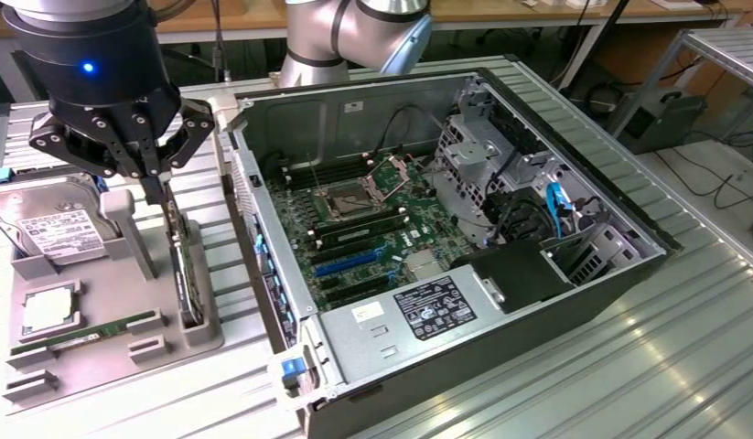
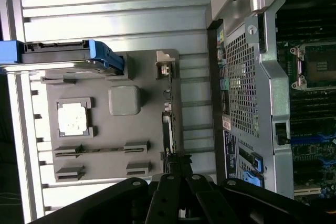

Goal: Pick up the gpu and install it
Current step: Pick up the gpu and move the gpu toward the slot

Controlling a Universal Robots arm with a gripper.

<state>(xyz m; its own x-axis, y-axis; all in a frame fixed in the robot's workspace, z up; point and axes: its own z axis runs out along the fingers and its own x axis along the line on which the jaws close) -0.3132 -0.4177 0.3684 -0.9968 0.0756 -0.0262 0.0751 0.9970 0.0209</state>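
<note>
The gpu [image 1: 188, 274] stands on edge in a slot of the grey parts tray [image 1: 108, 352], at the exterior view's left, beside the open computer case [image 1: 389, 329]. My gripper [image 1: 156, 192] hangs straight over the card's far end. Its fingers are drawn together, empty, by the card's thin top edge, and the card still sits in its slot. In the wrist view the gpu [image 2: 168, 121] shows edge-on, running along the tray [image 2: 105, 129] up to my gripper [image 2: 176, 163]. Blue expansion slots [image 1: 346, 263] lie on the motherboard inside the case [image 2: 252, 77].
On the tray lie a silver hard drive [image 1: 53, 224], a CPU [image 1: 47, 311] and a green RAM stick [image 1: 90, 331]. A blue-framed drive [image 2: 63, 56] sits at the tray's end. The case wall [image 1: 248, 210] stands close beside the card. Ribbed metal table [image 1: 669, 366] surrounds everything.
</note>
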